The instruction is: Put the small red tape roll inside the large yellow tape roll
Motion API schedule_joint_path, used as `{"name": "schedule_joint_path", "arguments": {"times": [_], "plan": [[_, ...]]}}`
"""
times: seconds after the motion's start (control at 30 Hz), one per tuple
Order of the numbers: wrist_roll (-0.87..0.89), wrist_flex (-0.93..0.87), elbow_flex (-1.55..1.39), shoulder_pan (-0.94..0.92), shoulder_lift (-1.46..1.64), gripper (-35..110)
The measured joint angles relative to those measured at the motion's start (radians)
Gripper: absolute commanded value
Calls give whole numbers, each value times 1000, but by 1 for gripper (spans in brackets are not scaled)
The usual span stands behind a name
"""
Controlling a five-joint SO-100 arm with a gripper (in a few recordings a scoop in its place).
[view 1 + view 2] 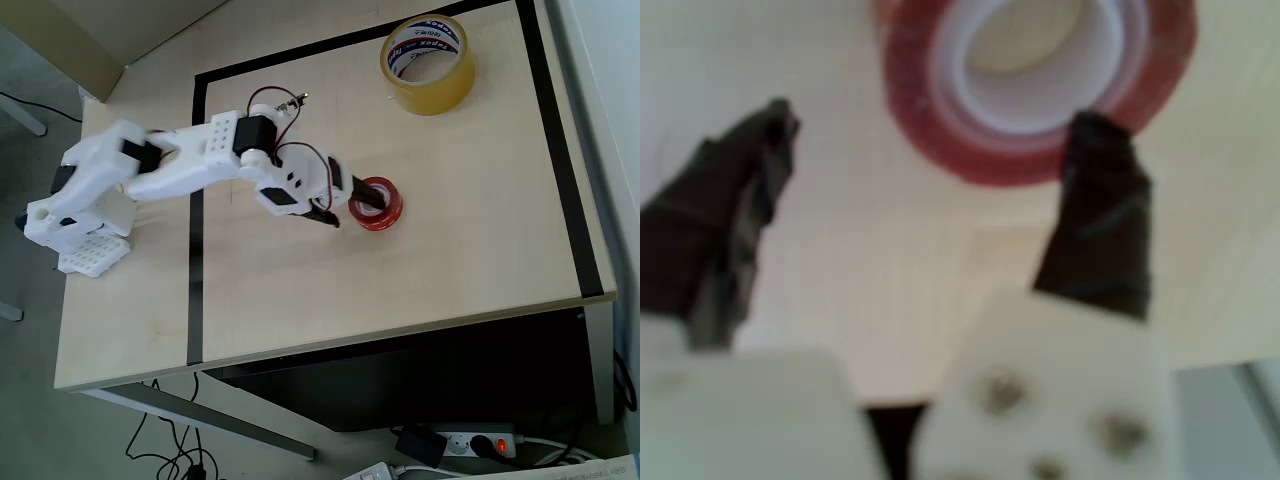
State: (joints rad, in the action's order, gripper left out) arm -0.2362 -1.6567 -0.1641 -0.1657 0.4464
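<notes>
The small red tape roll lies flat on the light wooden table, near its middle. My gripper is open right at it. One dark finger reaches over the roll's hole, the other finger stands on the table to the roll's left. In the wrist view the red tape roll with its white core sits at the top, and the gripper straddles its near wall, the right finger overlapping the rim. The large yellow tape roll stands flat at the far right of the table, well apart.
Black tape lines frame the work area on the table. The arm's white base sits at the left edge. The table's front edge drops to a floor with a power strip and cables.
</notes>
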Motion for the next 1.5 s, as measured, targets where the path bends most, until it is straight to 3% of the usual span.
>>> {"name": "schedule_joint_path", "arguments": {"times": [0.2, 1.07, 1.5], "plan": [[-6, -17, 233, 5, -28, 32], [-20, 67, 232, 49, -156, 33], [-54, 60, 199, 67, -166, 25]]}}
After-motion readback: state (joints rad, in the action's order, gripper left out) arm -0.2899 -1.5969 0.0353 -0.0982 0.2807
